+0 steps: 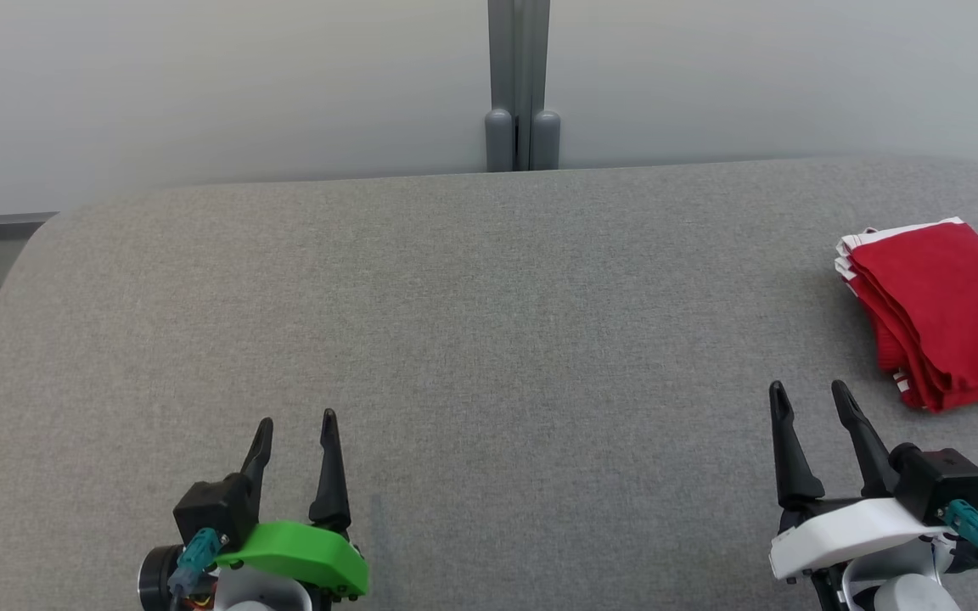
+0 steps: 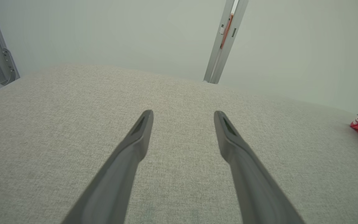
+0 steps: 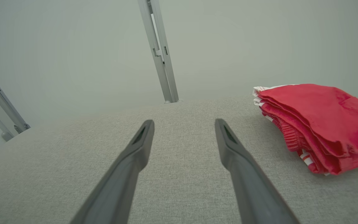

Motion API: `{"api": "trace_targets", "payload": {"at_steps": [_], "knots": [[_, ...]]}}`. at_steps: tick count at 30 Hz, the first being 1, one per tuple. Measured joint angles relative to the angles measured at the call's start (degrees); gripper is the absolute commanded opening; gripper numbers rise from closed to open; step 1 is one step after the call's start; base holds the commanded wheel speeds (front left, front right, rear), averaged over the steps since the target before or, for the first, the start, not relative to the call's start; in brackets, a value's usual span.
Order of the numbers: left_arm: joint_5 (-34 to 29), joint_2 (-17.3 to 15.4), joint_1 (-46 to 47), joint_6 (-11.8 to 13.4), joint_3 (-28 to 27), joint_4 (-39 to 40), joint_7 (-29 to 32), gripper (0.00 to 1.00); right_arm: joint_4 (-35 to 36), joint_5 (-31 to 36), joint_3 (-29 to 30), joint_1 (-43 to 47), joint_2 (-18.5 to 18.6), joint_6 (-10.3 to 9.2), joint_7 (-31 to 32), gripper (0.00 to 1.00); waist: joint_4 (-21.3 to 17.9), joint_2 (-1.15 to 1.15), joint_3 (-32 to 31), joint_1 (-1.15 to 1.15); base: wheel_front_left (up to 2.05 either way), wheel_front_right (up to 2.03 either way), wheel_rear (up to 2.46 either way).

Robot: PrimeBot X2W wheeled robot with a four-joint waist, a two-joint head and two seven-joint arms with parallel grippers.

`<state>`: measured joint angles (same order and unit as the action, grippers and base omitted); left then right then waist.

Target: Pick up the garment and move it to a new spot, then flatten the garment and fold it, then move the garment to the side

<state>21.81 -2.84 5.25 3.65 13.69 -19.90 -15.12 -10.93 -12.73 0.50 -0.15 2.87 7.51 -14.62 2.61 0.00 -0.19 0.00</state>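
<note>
Nearest to us, the left claw sits at the near edge, its two long dark fingers spread apart and pinching nothing. The left wrist view shows bare cloth between them. The right claw stands at the near right in the same way, fingers spread and empty. We cannot tell whether either claw touches the surface below it.

Beyond them lies the broad grey fabric-covered counter, with nothing on its middle or left part.

The red garment, a knit piece with white trim, lies at the counter's right edge. It is a little beyond the right claw and to its right, near it but apart. It is folded into a thick stack of several layers, with the folded edges facing the centre and stepped slightly unevenly. Its far right part runs out of the head view.

In our judgement the flattening, the folding and the move to the side appear done, and no step seems outstanding. If this stack were instead the starting condition, every step would be left; the pictures alone cannot settle that.

Farthest back stand a grey metal post and a pale plain wall.
</note>
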Motion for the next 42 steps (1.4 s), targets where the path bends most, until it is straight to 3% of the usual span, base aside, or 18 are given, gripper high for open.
{"api": "trace_targets", "payload": {"at_steps": [8,9,14,42], "knots": [[0.0,0.0,0.0,0.4,0.2,-0.3,0.0,1.0,0.2,0.3,0.1,0.1,0.0,0.0,0.6,1.0,0.0,0.0,0.0,0.0,0.0,0.0,0.0],[0.0,0.0,0.0,0.4,0.2,-0.4,0.0,0.0,0.1,0.3,0.1,0.2,0.0,0.0,0.7,0.0,0.0,0.0,0.0,0.0,0.0,0.0,0.0],[0.3,0.1,-1.0,0.4,0.2,-2.5,0.2,0.0,-2.1,-0.2,0.1,1.0,-0.4,0.0,0.9,0.0,0.0,0.0,0.0,0.0,0.0,0.0,0.0],[24.1,0.1,-1.1,-3.2,-6.6,0.3,7.5,0.0,-2.7,-26.9,2.0,-0.6,-0.4,-0.02,7.7,0.0,-0.6,0.0,0.0,0.0,0.0,0.0,0.0]]}}
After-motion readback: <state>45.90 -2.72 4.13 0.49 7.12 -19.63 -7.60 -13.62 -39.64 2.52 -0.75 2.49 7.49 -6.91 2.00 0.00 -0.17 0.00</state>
